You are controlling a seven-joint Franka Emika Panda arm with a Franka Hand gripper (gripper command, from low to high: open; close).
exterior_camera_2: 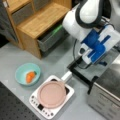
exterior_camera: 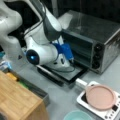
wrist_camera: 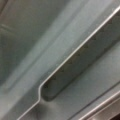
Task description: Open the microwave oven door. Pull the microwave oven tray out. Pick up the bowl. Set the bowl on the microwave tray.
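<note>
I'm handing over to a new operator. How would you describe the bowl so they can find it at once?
Start at the silver oven, then the white slab with the pink dish beside it. In a front view, the bowl sits on the grey table just left of that slab. It is the only light teal round dish, and it holds a small orange item.

A grey tabletop [exterior_camera: 67, 96] carries everything. On it stands the silver oven [exterior_camera: 100, 40] at a front view's right, its door [exterior_camera: 63, 71] dropped flat just above the surface. Near it sits a white slab [exterior_camera_2: 51, 96] bearing a pink dish [exterior_camera_2: 51, 94]. A teal bowl [exterior_camera_2: 27, 73] rests left of the slab in a front view. A wooden cabinet [exterior_camera_2: 37, 22] stands well apart from the oven.
</note>
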